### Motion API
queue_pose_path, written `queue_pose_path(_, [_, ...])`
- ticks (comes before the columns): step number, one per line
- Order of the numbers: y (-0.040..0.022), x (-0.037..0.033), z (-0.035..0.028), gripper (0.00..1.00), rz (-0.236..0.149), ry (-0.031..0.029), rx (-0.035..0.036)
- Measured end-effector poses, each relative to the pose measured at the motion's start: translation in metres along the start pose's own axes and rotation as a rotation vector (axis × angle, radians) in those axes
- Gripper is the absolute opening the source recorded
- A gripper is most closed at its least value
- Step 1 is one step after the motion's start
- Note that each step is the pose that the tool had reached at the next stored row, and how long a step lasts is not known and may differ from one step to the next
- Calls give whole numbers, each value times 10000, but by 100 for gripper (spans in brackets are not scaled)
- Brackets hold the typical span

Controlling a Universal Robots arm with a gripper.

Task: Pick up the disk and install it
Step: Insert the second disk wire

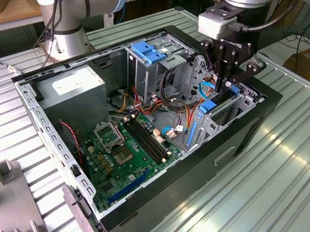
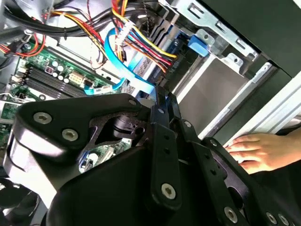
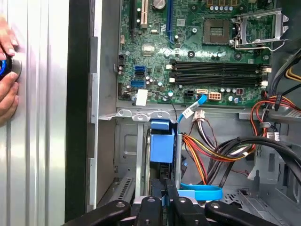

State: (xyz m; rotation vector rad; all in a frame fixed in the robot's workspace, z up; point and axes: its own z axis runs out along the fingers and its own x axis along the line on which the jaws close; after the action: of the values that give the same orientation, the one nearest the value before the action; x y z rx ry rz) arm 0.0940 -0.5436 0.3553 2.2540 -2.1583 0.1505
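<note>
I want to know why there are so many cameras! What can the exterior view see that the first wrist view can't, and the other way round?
The exterior view takes in the whole open computer case, the grey power supply box, the blue latch on the tall drive cage and a grey fixture on the table. The first wrist view looks in close: a person's hand beside the case, and the blue-railed disk just ahead of the gripper. Both share the green motherboard and coloured wires.
</note>
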Motion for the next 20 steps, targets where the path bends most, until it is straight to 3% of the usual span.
queue_pose_path(1, [7,10,48,16,17,-189,83])
queue_pose_path(6, [7,10,51,16,19,-212,91])
queue_pose_path(14, [7,9,65,16,33,-365,163])
queue_pose_path(20, [9,9,80,16,49,-578,189])
